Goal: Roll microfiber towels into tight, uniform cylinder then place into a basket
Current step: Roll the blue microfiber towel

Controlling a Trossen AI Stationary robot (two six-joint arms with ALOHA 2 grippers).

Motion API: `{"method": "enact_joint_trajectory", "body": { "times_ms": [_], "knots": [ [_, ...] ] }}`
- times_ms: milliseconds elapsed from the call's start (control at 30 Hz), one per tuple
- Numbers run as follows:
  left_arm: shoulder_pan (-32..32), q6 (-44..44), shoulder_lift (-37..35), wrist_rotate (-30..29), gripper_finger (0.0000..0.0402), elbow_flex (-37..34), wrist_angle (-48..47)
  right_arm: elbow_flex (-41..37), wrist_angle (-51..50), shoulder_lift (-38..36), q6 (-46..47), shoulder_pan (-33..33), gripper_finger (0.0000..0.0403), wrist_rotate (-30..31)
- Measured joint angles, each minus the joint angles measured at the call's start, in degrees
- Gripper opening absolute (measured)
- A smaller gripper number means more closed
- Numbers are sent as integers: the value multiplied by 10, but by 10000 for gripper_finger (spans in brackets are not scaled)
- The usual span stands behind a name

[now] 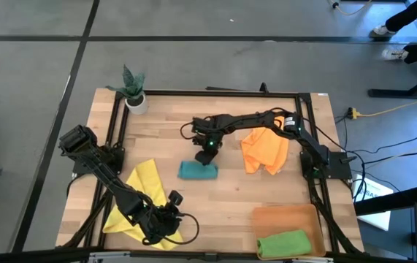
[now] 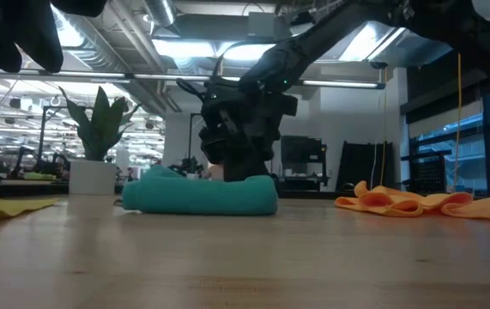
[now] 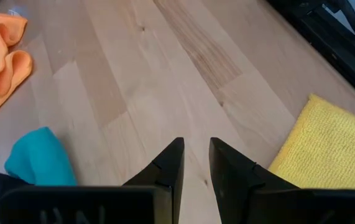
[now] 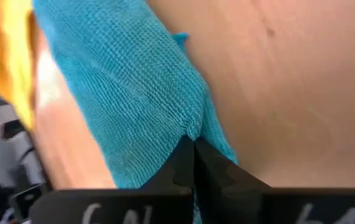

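High view, your inventory: the wooden desk (image 1: 230, 197) carries a potted plant (image 1: 134, 89) at its far left corner, well apart from the cloths. The teal towel (image 1: 198, 170), rolled, lies near the middle of the desk. The right gripper (image 1: 207, 153) stands on its far edge with its fingers (image 4: 186, 167) pressed together, pinching a fold of the teal cloth between their tips. Just beside that arm, toward the right edge, the orange towel (image 1: 264, 151) lies crumpled and loose. The yellow towel (image 1: 144, 197) lies spread flat at the near left, partly under the left arm. The left gripper (image 1: 168, 219) hangs low at that towel's near edge, its fingers (image 3: 168, 171) a narrow gap apart and holding nothing. The basket (image 1: 285, 219) sits at the near right corner with the rolled green towel (image 1: 284, 243) lying in its near end.

Open room: you have bare wood between the teal roll and the basket, and between the teal roll and the yellow towel. A dark frame (image 1: 115, 128) runs along the desk's left, far and right edges.

Surface and room: light planked wood, level. Grey floor (image 1: 193, 44) surrounds the desk, with cables (image 1: 383, 109) trailing at the right. From the low view, an open hall with ceiling lights lies behind.
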Motion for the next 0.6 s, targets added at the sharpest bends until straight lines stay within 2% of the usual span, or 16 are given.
{"method": "enact_joint_trajectory", "body": {
  "times_ms": [100, 300, 600],
  "knots": [
    [0, 0, 0, 0, 66, 0, -2, 0, 2, 0, -26, 0, 5, 21],
    [0, -13, 0, 0, 66, 0, -10, 0, 22, 0, -77, 1, 28, 12],
    [0, -14, 0, 0, 66, 0, -10, 0, 36, 0, -40, 1, 52, 14]
  ]
}}
